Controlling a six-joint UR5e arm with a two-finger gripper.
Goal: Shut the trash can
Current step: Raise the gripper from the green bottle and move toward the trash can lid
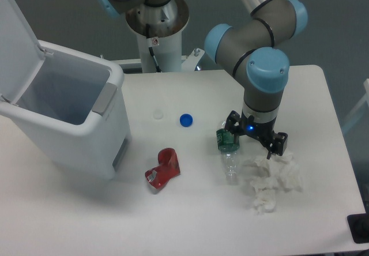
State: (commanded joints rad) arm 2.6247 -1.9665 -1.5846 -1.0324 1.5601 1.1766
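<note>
One trash can, lid raised, at the desk's nine o'clock. Gripper at three o'clock above crumpled tissue, beside plastic bottle; fingers open.

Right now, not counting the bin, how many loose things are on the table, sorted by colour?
Red: 1, crushed can
Blue: 1, bottle cap
White: 2, small cap, crumpled tissue
Clear with green label: 1, plastic bottle
Total: 5

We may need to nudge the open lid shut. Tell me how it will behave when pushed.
The lid stands upright on a rear hinge, so it should swing down, not slide. It looks like thin plastic, probably light. It may drop and slap the trash can.
</note>
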